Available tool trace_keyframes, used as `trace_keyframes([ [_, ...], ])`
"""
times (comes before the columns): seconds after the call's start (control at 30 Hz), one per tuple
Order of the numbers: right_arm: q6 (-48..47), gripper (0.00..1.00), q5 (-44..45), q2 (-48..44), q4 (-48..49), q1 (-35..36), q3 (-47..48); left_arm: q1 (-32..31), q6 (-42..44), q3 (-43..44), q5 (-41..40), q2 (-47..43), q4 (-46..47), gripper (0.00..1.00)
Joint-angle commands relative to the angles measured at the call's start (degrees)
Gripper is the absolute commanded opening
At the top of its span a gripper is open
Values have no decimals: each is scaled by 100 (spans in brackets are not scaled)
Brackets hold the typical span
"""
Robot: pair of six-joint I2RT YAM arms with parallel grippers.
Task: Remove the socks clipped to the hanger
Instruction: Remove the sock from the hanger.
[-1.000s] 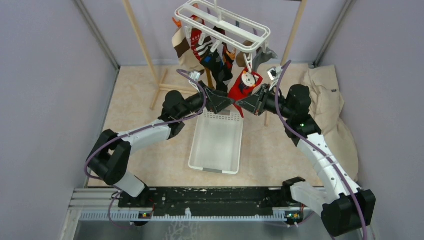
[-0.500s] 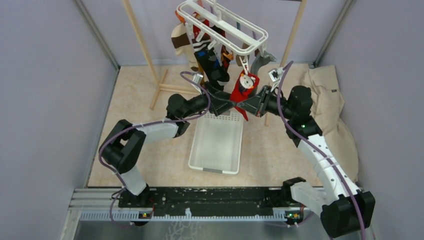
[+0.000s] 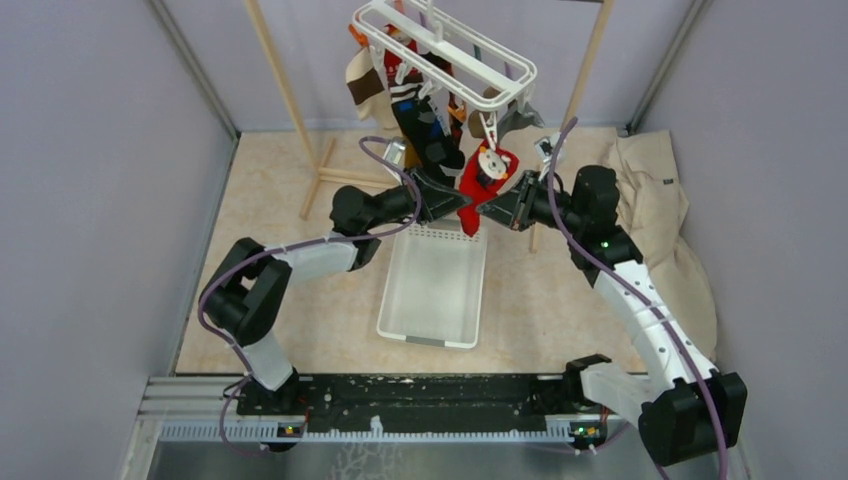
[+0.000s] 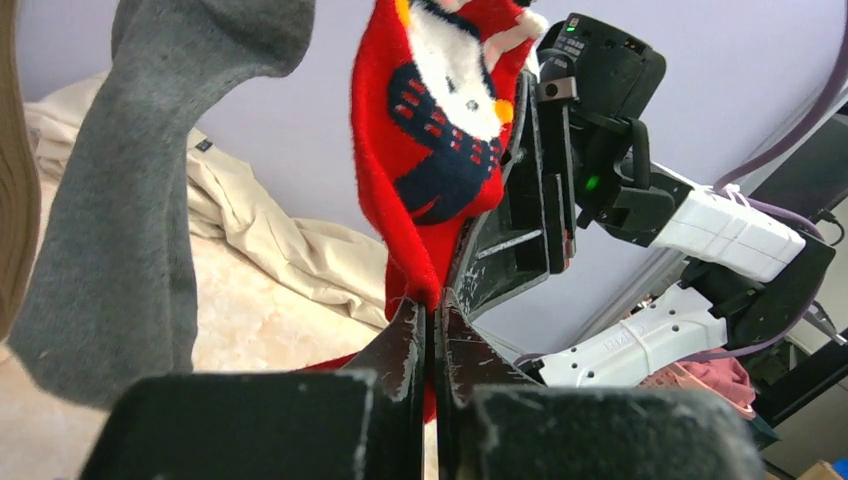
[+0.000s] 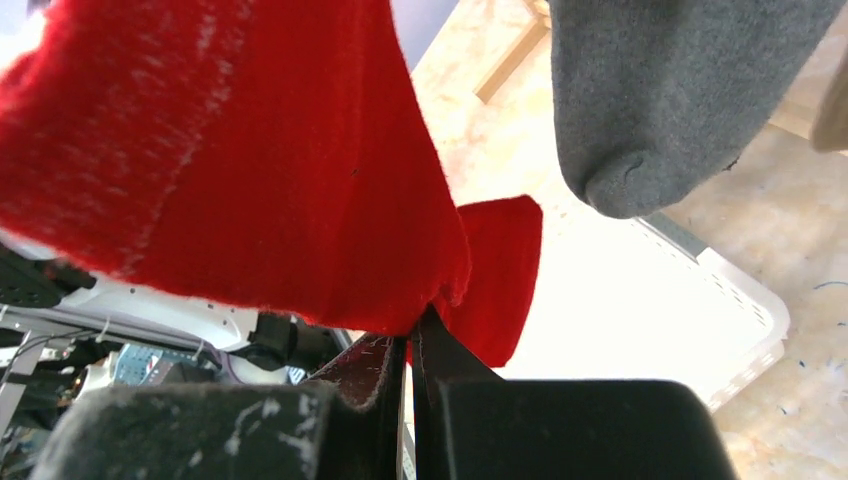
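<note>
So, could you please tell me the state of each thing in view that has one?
red sock: hanging from its clip, pinched low down by both arms.
left fingers: shut on red sock.
right fingers: shut on red sock.
grey sock: hanging, untouched.
hanger: tilted, socks on it.
basket: upright under the red sock.

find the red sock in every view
top external: red sock hangs at upper centre, above the basket.
left wrist: upper middle.
right wrist: fills the upper left.
shared landmark: grey sock hanging beside it.
</note>
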Motion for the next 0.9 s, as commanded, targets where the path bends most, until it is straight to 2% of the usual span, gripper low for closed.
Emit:
trace_keyframes([
  [0.0, -415, 6, 345, -15, -428, -49, 532, 24, 278, 195, 13, -243, -555, 0],
  [0.13, -836, 34, 966, -108, -1268, -49, 886, 28, 969, 239, -474, -571, -2098, 0],
  [0.23, -1207, 42, 1556, -246, -1847, -49, 1165, 29, 1335, 295, -767, -742, -2787, 0],
  [0.5, -1663, 45, 2900, -633, -2609, -49, 1763, 16, 1747, 690, -1109, -775, -3724, 0],
  [0.67, -1835, 46, 3187, -749, -2553, -49, 2157, -1, 1913, 903, -1248, -712, -4107, 0],
  [0.87, -1964, 48, 3346, -358, -2294, -40, 2633, -56, 2127, 1174, -1455, -637, -4677, 0],
])
